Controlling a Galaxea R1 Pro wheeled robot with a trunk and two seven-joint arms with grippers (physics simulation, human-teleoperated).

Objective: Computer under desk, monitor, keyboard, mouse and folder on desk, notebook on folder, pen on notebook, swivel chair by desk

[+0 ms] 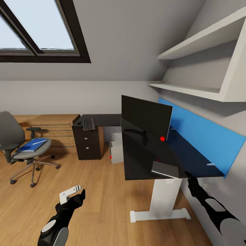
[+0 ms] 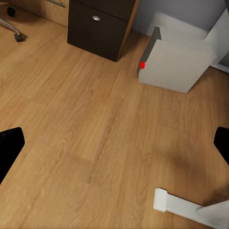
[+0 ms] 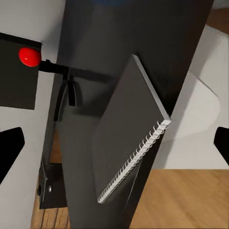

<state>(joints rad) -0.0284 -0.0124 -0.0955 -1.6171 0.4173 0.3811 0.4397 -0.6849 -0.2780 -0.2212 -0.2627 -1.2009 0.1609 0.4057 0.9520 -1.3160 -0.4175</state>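
Even daylight w/ soft shadows; glossy desk [image 1: 136, 164] reflects; sharp.

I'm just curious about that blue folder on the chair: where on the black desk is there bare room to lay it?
The desk is bare between the monitor and the notebook, and along the blue wall panel. The far wing is bare to the right of the keyboard.

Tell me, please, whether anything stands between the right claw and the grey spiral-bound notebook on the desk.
Nothing visible does. The right claw hovers just off the near edge of the black-topped desk, and the grey spiral-bound notebook lies right there at that edge, directly ahead of the open fingers. The wide black monitor stands farther back.
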